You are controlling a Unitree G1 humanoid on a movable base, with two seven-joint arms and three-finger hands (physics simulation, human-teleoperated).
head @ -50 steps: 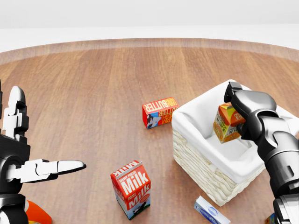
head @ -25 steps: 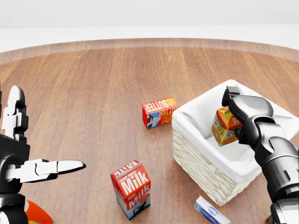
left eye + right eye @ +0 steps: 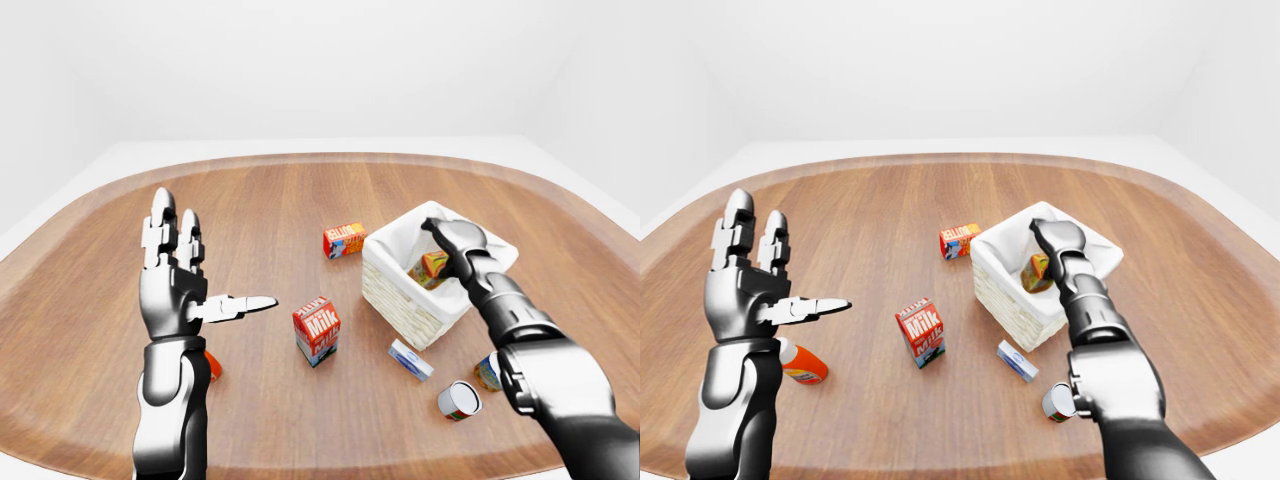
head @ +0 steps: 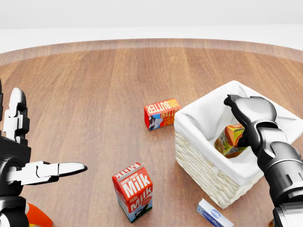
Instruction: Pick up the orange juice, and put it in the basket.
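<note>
Your right hand (image 4: 246, 124) hovers inside the basket (image 4: 203, 166), grip state unreadable, with the tilted orange juice carton (image 4: 229, 140) at its 7 o'clock, long axis toward 1 o'clock.

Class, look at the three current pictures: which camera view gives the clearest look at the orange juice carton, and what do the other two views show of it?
The head view is best: the orange juice carton appears largest, tilted inside the basket, beside the right hand. The left-eye and right-eye views show it only as a small orange patch in the basket, partly hidden behind that hand.
</note>
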